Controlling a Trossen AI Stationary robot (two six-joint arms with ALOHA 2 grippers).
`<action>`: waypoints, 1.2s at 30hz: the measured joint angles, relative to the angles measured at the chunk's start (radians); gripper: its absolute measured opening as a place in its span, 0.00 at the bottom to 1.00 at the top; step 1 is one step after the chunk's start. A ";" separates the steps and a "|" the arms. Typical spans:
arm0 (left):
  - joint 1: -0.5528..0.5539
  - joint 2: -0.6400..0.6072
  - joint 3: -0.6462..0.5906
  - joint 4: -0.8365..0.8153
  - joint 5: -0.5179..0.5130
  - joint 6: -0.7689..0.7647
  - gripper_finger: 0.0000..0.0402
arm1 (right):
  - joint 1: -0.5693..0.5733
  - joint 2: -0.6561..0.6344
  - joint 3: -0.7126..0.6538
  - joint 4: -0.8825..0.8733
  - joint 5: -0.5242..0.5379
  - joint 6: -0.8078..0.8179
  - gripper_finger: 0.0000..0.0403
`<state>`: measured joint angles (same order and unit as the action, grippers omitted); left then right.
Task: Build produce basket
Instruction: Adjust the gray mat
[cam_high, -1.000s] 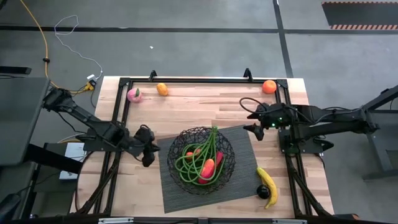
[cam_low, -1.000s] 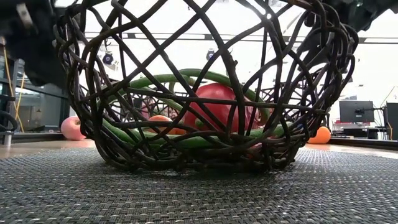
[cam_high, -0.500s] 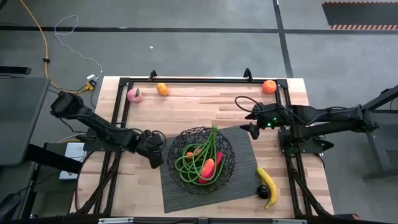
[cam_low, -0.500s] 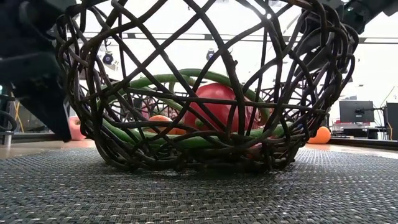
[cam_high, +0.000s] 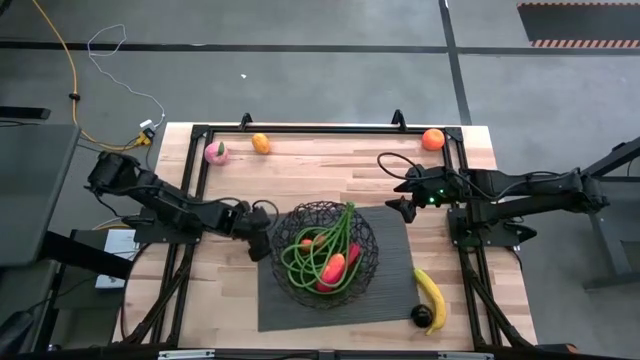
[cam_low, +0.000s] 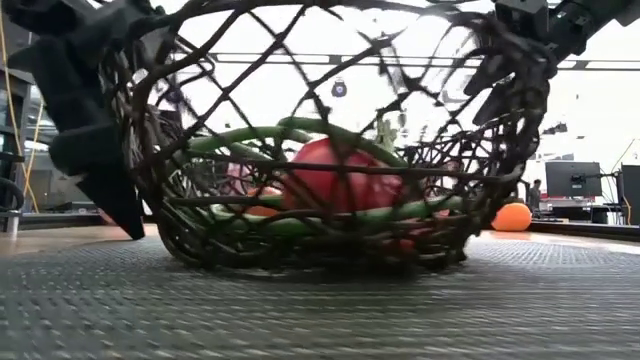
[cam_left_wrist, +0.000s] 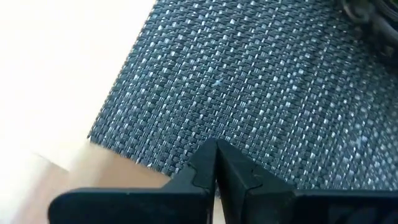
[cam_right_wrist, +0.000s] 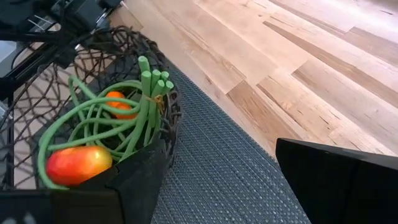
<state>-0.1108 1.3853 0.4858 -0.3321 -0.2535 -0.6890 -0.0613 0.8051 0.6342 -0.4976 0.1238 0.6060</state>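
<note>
Basket (cam_high: 323, 249) of black wire sits mid-table on the ribbed mat (cam_high: 290, 310) in the high view, holding green beans (cam_high: 312, 258), an orange and a red pepper (cam_high: 333, 270), with the clenched left pincer (cam_high: 262, 238) against its left rim, the released right pincer (cam_high: 402, 210) near its far right, and a peach (cam_high: 216, 152), two oranges, a banana (cam_high: 430, 293) and dark fruit (cam_high: 421, 314) lying apart on the table (cam_high: 330, 172). Low view: the left pincer's dark body stands beside the basket's wall. Left wrist view: shut fingers (cam_left_wrist: 214, 174) over the mat's edge; right wrist view: spread fingers framing the mat and bare table, the beans (cam_right_wrist: 140, 106) off to the left.
</note>
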 joint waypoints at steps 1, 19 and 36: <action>0.023 0.000 0.000 -0.001 0.000 0.026 0.00 | 0.000 0.000 0.000 0.000 0.000 0.000 0.71; 0.263 -0.013 -0.003 0.012 0.015 0.157 0.00 | 0.000 0.023 -0.045 -0.126 -0.032 0.023 0.71; 0.232 -0.012 -0.004 0.024 0.006 0.098 0.00 | 0.005 0.036 -0.323 0.158 -0.181 0.093 0.03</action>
<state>0.1211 1.3731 0.4822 -0.3084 -0.2474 -0.5915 -0.0563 0.8409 0.3107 -0.3396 -0.0574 0.6991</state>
